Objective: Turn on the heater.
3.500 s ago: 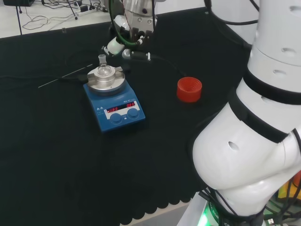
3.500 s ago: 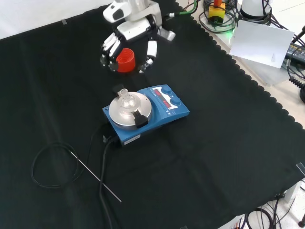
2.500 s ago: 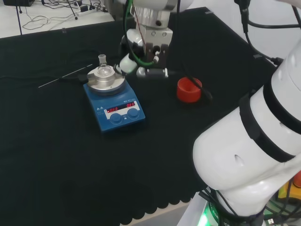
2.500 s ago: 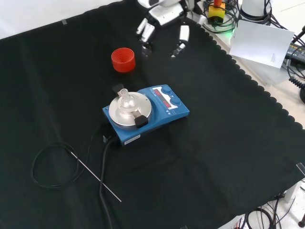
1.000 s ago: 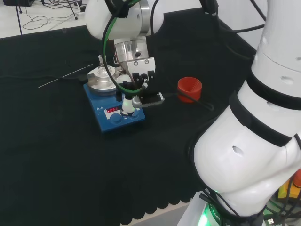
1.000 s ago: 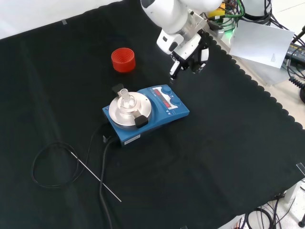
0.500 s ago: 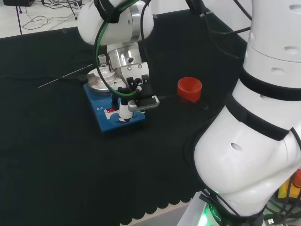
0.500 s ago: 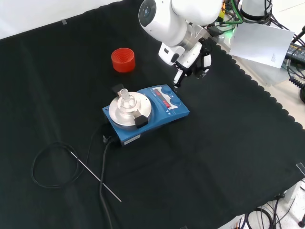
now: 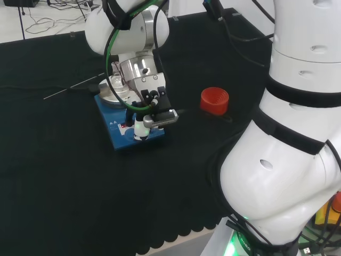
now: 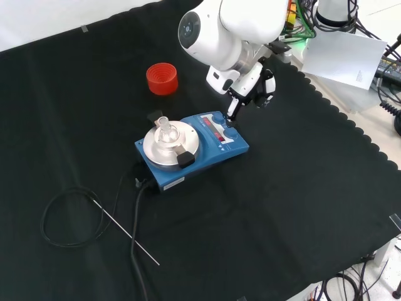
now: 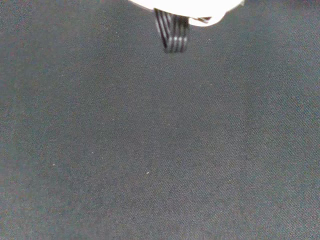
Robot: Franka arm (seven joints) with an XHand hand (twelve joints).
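The robot is working on the reaching step; its hand [image 10: 250, 88] is hanging just over the front panel of the blue heater [image 10: 191, 150], with one finger [image 10: 232, 110] pointing down at the knobs [image 10: 231, 133] and the others tucked in, holding nothing; from the front view it looks like the fingertip is right at the knob nearest the panel's edge, but it is hard to tell if it is touching. The heater is sitting in the middle of the black cloth [image 10: 301, 207], with a small glass flask [image 10: 163, 127] standing on its round silver plate [image 10: 170, 146]. The next move probably needs a small, careful push or turn on one knob, without bumping the flask. There is lots of open cloth in front of the panel; the red ribbed ring [image 10: 162, 78] is sitting well apart, and the black cable [image 10: 66, 219] and thin rod [image 10: 125, 230] are lying on the far side of the heater from the hand; the cloth's wavy edge [image 10: 341, 122] is not close.
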